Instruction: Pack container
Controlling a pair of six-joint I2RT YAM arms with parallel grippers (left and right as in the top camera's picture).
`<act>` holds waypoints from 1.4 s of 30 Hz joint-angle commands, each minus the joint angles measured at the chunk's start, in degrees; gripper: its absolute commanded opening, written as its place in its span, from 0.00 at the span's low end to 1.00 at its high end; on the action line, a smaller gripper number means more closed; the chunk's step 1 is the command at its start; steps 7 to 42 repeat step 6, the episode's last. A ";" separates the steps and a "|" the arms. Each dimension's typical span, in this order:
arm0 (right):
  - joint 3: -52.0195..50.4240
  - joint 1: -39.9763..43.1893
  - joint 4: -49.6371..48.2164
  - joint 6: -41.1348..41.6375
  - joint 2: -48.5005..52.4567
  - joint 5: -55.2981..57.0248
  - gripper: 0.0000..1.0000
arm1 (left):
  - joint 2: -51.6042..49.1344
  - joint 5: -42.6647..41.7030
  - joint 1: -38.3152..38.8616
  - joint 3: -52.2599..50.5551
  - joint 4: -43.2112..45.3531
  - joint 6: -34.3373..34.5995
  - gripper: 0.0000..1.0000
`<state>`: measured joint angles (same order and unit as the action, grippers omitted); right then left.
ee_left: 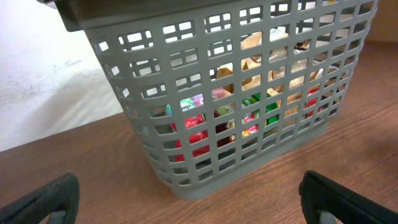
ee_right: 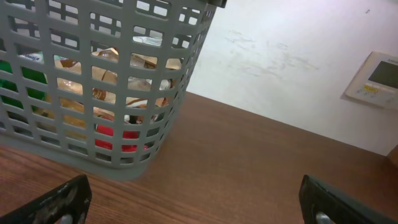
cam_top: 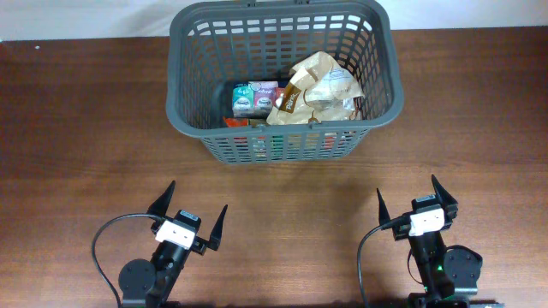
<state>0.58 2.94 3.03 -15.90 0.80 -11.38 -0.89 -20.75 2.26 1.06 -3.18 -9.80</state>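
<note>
The container is a large dark grey basket [cam_top: 185, 94] with lattice sides, at the far middle of the table. It holds tan snack bags [cam_top: 317, 90], small boxes [cam_top: 254, 98] and red and green packets. It also shows in the left wrist view [ee_left: 161, 124] and the right wrist view [ee_right: 99, 93]. My left gripper [cam_top: 188, 214] is open and empty near the front edge, left of centre. My right gripper [cam_top: 409, 204] is open and empty near the front edge, at the right. Both are well short of the basket.
The brown wooden table [cam_top: 77, 128] stretches left and right of the basket. A white wall [ee_right: 292, 68] with a small wall panel [ee_right: 376, 81] lies behind the table.
</note>
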 commanded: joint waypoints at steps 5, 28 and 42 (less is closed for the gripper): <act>-0.26 -0.31 0.44 -0.17 -0.48 0.70 0.99 | 0.59 0.59 0.37 -0.55 0.17 -0.11 0.99; -0.26 -0.31 0.44 -0.17 -0.48 0.70 0.99 | 0.59 0.59 0.37 -0.55 0.17 -0.11 0.99; -0.26 -0.31 0.44 -0.17 -0.48 0.70 0.99 | 0.59 0.59 0.37 -0.55 0.17 -0.11 0.99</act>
